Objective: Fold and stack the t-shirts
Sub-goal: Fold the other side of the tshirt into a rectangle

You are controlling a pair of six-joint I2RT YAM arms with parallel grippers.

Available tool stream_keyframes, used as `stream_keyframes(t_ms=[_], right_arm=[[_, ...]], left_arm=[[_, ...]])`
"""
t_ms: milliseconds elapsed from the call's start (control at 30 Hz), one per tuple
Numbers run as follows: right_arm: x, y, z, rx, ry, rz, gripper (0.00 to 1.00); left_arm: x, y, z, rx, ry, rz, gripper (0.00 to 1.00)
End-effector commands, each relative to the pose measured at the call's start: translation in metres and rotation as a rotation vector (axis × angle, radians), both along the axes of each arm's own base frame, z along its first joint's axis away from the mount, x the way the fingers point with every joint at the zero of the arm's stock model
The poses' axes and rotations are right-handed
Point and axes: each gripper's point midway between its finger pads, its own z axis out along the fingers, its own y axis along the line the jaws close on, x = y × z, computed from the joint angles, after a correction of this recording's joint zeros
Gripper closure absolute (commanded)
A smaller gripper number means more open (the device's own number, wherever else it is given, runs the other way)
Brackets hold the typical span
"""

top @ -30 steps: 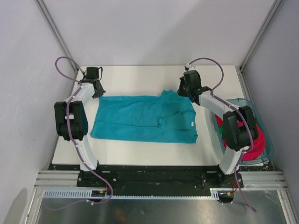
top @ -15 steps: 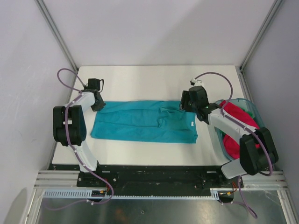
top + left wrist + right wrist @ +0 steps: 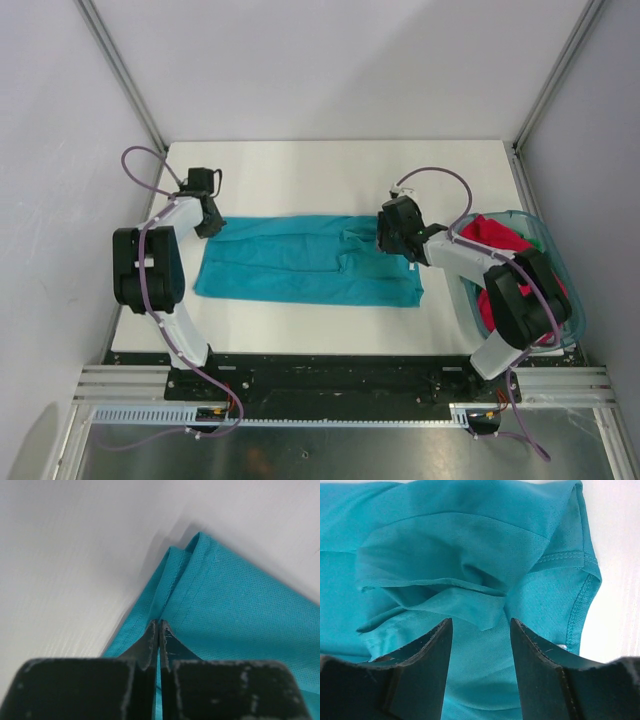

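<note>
A teal-blue t-shirt lies flat as a long folded band across the middle of the white table. My left gripper is at its far left corner, shut on the hem, which runs into the fingertips in the left wrist view. My right gripper is open, low over the shirt's far right end. In the right wrist view it is empty, with a loose sleeve flap just ahead of the jaws. A magenta-red t-shirt lies bunched in the basket.
A translucent teal plastic basket stands at the table's right edge, beside the right arm. Grey walls and metal frame posts enclose the table on the left, back and right.
Both grippers came nearer and laid the shirt's far edge over, so the shirt is a narrower band. The right gripper then shifted slightly left; the left has held still.
</note>
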Motion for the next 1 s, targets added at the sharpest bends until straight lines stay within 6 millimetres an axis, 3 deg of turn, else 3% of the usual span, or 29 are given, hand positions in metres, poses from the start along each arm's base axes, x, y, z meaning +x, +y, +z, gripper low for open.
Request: stream_keyframes(t_ms=[0, 200, 467, 700, 733, 833, 967], right_arm=[[0.023, 0.002, 0.006, -0.011, -0.043, -0.055, 0.47], [0.025, -0.008, -0.005, -0.049, -0.018, -0.130, 0.52], [0.020, 0.002, -0.009, -0.054, -0.015, -0.109, 0.79], [0.016, 0.003, -0.009, -0.060, 0.000, -0.101, 0.91], [0.015, 0.002, -0.009, -0.061, 0.001, -0.102, 0.89], [0.014, 0.003, -0.008, -0.054, 0.003, -0.100, 0.71], [0.014, 0.006, -0.012, -0.044, 0.015, -0.097, 0.66]], left_arm=[[0.011, 0.004, 0.027, 0.004, -0.090, 0.011, 1.00], [0.012, 0.004, 0.030, 0.005, -0.098, 0.009, 1.00], [0.012, 0.004, 0.030, 0.008, -0.098, 0.006, 1.00], [0.013, 0.004, 0.031, 0.004, -0.102, 0.005, 1.00], [0.012, 0.004, 0.031, 0.004, -0.102, 0.005, 1.00], [0.013, 0.004, 0.031, 0.005, -0.102, 0.004, 1.00], [0.013, 0.004, 0.031, 0.003, -0.101, 0.005, 1.00]])
